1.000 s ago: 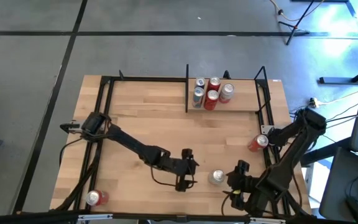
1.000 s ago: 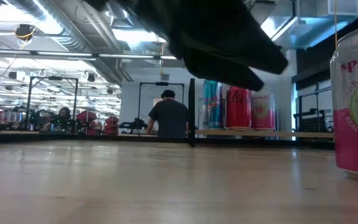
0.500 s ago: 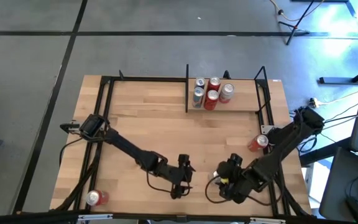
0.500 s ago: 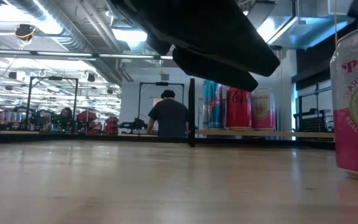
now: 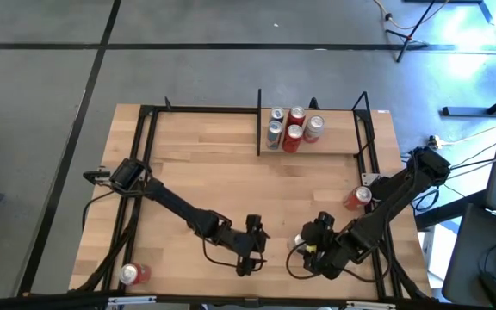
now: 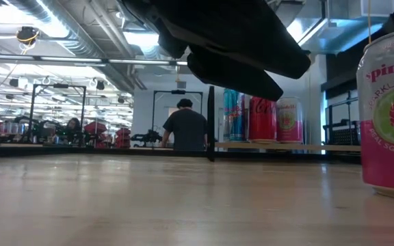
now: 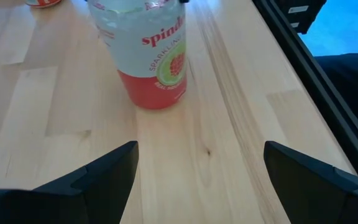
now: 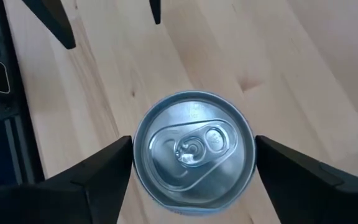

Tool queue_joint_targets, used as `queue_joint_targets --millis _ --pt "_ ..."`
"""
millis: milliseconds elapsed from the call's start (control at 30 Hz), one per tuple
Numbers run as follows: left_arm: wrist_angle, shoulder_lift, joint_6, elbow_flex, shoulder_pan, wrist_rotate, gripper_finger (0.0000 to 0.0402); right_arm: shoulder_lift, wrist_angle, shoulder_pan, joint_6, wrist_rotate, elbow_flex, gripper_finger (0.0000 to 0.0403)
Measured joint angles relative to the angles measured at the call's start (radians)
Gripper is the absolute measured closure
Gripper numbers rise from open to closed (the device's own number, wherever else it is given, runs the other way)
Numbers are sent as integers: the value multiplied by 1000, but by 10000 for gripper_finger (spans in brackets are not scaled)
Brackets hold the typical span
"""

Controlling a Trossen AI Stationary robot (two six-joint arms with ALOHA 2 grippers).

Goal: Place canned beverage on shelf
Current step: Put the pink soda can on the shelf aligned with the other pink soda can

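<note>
Shelf holds five cans

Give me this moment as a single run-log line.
right hand: open, straddling pink can from above, no grip yet | left hand: open beside it | shelf: five cans

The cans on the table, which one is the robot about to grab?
The pink Spindrift can near the table's front edge. The right gripper hangs straight over its top, open fingers either side. The other loose cans have no gripper over them.
</note>
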Motion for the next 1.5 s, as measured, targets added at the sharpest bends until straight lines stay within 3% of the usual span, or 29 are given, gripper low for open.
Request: queue_joint_targets --millis 100,267,467,667,833,1200,1500 --pt "0 0 5 0 -4 0 64 0 1 0 -35 5 -5 107" --pt "-7 0 19 0 -17 4 64 0 -4 -1 -169 17 7 170" --pt "-87 1 18 0 -64 9 64 3 -163 -2 -337 53 74 172" --pt "-112 1 3 0 -112 9 64 -63 -365 -4 -336 155 135 172" --pt "-158 -18 -31 0 -141 8 64 -147 -448 -61 -349 175 135 172" --pt "-213 -54 -55 0 -196 -2 64 -346 -503 -404 -683 104 135 172" --pt "-227 -54 -44 0 -173 9 64 -479 -339 -778 -1010 -140 68 172"
